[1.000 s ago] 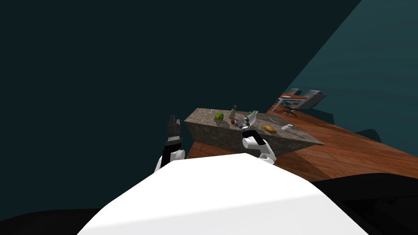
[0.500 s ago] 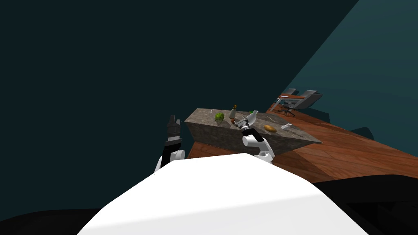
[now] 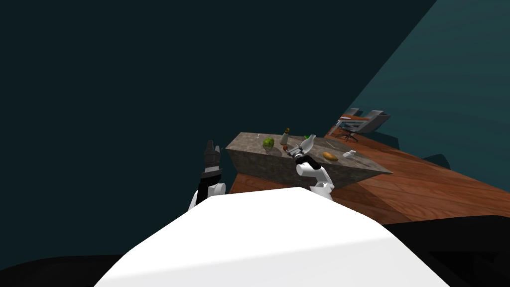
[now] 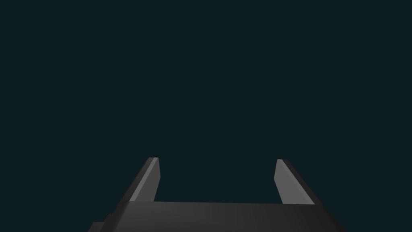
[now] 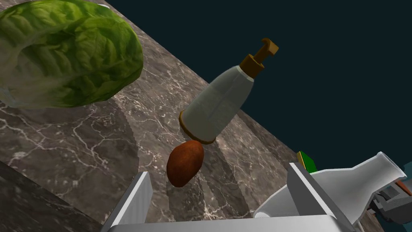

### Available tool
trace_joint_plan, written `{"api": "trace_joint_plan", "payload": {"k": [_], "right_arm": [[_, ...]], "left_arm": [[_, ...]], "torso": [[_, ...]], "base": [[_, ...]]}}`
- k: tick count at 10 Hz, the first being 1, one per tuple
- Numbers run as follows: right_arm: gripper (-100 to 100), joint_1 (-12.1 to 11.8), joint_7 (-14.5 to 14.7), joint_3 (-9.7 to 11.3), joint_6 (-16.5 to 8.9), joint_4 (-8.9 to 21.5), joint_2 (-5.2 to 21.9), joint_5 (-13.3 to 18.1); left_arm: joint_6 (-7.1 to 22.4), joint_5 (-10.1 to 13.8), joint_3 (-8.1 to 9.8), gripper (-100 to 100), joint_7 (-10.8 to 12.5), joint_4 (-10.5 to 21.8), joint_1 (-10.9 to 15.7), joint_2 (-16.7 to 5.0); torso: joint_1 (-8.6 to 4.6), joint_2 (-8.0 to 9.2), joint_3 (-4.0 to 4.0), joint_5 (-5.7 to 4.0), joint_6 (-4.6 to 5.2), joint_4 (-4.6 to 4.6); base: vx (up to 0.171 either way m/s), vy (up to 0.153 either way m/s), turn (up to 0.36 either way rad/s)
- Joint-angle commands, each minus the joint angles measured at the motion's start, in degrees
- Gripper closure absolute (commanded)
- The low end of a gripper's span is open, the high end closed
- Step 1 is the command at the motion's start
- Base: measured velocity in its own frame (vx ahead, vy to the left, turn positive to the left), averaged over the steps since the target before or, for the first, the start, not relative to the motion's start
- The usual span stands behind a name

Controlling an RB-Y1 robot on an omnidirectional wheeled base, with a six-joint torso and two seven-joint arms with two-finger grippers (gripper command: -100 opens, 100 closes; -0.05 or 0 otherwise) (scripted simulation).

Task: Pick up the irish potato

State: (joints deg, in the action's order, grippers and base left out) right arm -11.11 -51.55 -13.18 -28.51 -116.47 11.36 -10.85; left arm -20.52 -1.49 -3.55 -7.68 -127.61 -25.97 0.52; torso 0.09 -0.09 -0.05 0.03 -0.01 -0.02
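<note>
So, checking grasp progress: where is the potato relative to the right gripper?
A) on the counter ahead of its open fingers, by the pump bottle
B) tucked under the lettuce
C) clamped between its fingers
A: the brown potato lies on the marble counter by the pump bottle, ahead of the open right gripper.

On the surface [image 5: 80, 161], the potato [image 5: 185, 163] lies just before the bottle [image 5: 219, 104], between the lettuce [image 5: 68, 56] at left and the flask [image 5: 354, 181] at right.
</note>
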Motion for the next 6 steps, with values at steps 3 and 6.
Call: {"api": "trace_joint_plan", "payload": {"k": [3, 6], "right_arm": [[-100, 1.16, -4.65, -1.06, -5.68, 1.16, 0.28, -0.56], [-100, 2.41, -8.15, -2.00, -9.86, 2.58, 0.51, -1.04]], "left_arm": [[0.00, 0.00, 0.00, 0, 0.00, 0.00, 0.00, 0.00], [0.00, 0.00, 0.00, 0, 0.00, 0.00, 0.00, 0.00]], "torso": [[0.00, -0.01, 0.00, 0.00, 0.00, 0.00], [0.02, -0.03, -0.02, 0.01, 0.00, -0.01]], "base": [[0.009, 0.029, -0.014], [0.014, 0.031, -0.014]]}}
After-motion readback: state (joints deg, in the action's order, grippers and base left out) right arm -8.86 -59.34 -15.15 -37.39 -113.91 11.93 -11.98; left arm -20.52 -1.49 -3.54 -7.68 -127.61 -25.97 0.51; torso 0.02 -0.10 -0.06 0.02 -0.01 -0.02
